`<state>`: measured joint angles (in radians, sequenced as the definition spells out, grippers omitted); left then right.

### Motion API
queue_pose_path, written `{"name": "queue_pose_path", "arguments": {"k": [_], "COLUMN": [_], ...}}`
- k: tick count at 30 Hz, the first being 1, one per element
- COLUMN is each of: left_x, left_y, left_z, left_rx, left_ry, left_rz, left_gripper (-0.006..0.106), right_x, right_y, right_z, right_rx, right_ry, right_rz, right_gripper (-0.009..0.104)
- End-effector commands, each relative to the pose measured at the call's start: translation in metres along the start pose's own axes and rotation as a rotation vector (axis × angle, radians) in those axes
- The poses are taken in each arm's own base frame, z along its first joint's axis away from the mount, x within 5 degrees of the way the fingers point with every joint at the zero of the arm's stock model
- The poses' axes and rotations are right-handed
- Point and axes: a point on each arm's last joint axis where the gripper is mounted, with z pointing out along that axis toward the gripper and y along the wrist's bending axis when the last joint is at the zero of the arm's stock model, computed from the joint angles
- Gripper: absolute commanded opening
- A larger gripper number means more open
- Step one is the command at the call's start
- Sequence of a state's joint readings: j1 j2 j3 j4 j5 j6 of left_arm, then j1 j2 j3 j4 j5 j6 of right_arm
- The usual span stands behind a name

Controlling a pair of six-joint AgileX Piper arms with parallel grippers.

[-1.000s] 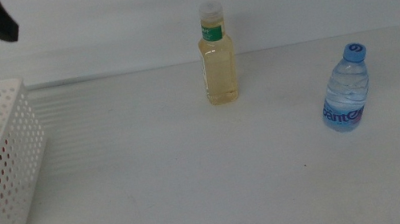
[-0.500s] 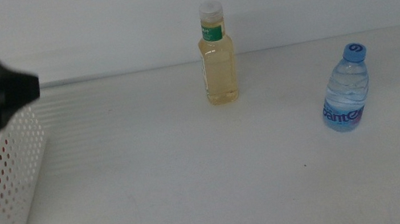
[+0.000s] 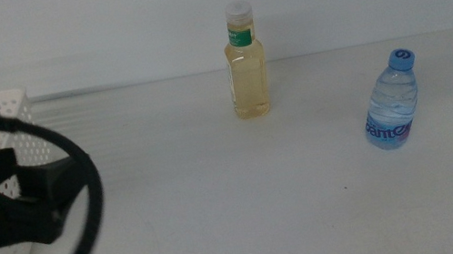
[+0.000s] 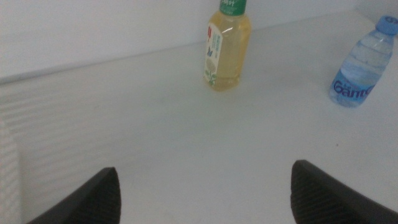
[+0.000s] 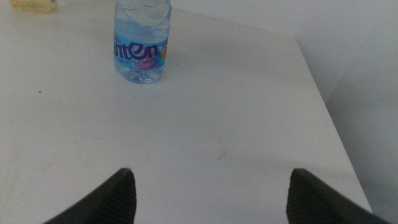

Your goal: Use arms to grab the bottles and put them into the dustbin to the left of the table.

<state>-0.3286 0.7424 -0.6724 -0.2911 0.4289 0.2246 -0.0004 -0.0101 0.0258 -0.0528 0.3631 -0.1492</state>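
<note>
A clear bottle of yellow liquid (image 3: pixel 247 73) with a green neck label stands upright at the back middle of the white table (image 3: pixel 221 202). A small blue-capped water bottle (image 3: pixel 392 105) stands upright at the right. My left gripper (image 3: pixel 47 201) hangs low at the left, in front of the white perforated dustbin (image 3: pixel 12 100), covering most of it. In the left wrist view the left gripper (image 4: pixel 205 168) is open and empty, with the yellow bottle (image 4: pixel 227 46) and water bottle (image 4: pixel 360 65) far ahead. My right gripper (image 5: pixel 211 171) is open and empty, short of the water bottle (image 5: pixel 142 43).
A thick black cable (image 3: pixel 79 235) loops from the left arm down to the picture's bottom edge. The table's right edge (image 5: pixel 323 99) runs close beside the right gripper. A white wall rises behind the table.
The left arm has come down from above the dustbin's far corner and moved nearer the camera, now covering the dustbin and what lies in it. Both bottles stand unmoved.
</note>
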Motion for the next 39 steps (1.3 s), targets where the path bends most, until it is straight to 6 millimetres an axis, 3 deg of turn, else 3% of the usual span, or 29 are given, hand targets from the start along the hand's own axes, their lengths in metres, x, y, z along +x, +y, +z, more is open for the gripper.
{"name": "queue_pose_path", "arguments": {"k": [1,8,16,24,32,39], "left_x": [-0.008,0.019,0.028,0.029,0.008,-0.009], "left_y": [-0.001,0.006,0.009,-0.01,-0.027,-0.034], "left_z": [0.001,0.018,0.054,0.107,0.175,0.235], "left_rx": [-0.004,-0.057,-0.08,-0.046,0.004,0.011], "left_ry": [-0.163,-0.241,-0.21,-0.292,-0.253,-0.337], "left_rz": [-0.037,-0.047,-0.113,0.011,0.075,0.073], "left_gripper": [0.09,0.09,0.09,0.09,0.09,0.09], "right_x": [-0.008,-0.008,-0.008,-0.008,-0.008,-0.008], "right_y": [-0.002,-0.002,-0.002,-0.002,-0.002,-0.002], "right_z": [-0.003,-0.003,-0.003,-0.003,-0.003,-0.003], "right_rx": [0.028,0.028,0.028,0.028,0.028,0.028], "right_ry": [-0.096,-0.096,-0.096,-0.096,-0.096,-0.096], "right_rz": [-0.023,-0.022,-0.023,-0.023,-0.023,-0.022], "right_gripper": [0.063,0.063,0.063,0.063,0.063,0.063]}}
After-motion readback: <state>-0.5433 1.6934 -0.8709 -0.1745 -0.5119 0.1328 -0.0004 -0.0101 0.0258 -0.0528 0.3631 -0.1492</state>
